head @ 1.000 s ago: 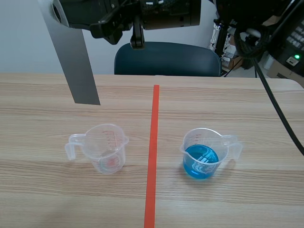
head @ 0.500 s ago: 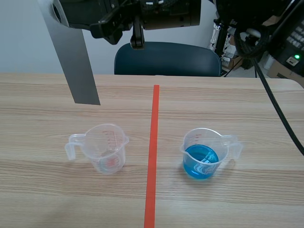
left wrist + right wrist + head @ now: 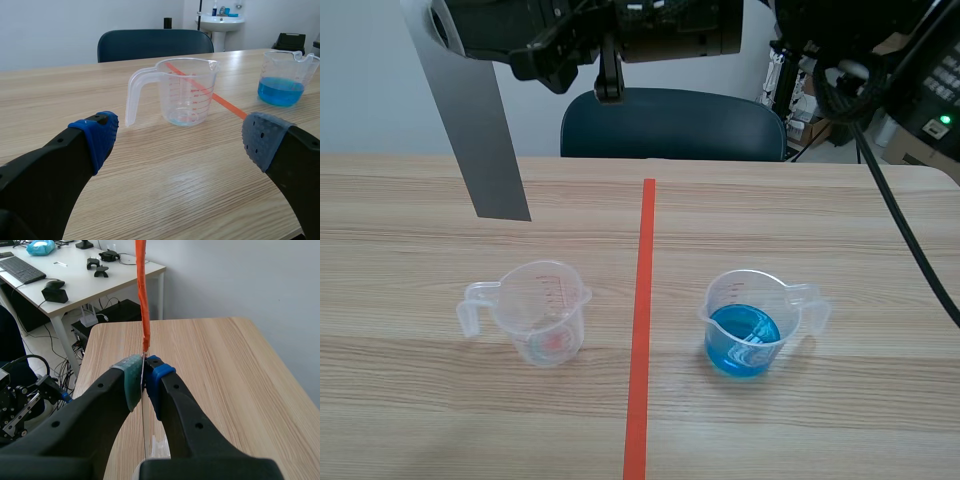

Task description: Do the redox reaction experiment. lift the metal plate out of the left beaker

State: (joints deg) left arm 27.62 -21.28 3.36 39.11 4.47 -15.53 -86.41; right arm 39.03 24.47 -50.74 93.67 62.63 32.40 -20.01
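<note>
We see a flat grey metal plate (image 3: 470, 120) at the far left, plain and unpatterned. On the left stands a clear plastic beaker with red graduation marks (image 3: 545, 310). On the right, a second clear plastic beaker (image 3: 760, 290) holds bright blue liquid (image 3: 742, 340). The pale wooden table (image 3: 840, 230) is streaked with fine brown grain, and an orange-red tape line (image 3: 642, 330) runs down its middle. Beyond the far edge we see a dark blue chair (image 3: 670, 125) against a whitish wall (image 3: 360, 100). The left gripper (image 3: 180, 137) is black, with dotted pads (image 3: 97, 137), one vivid blue and the other greyer blue. The right gripper (image 3: 144, 375) is also black, with one grey-green pad (image 3: 131, 380) and one blue.
</note>
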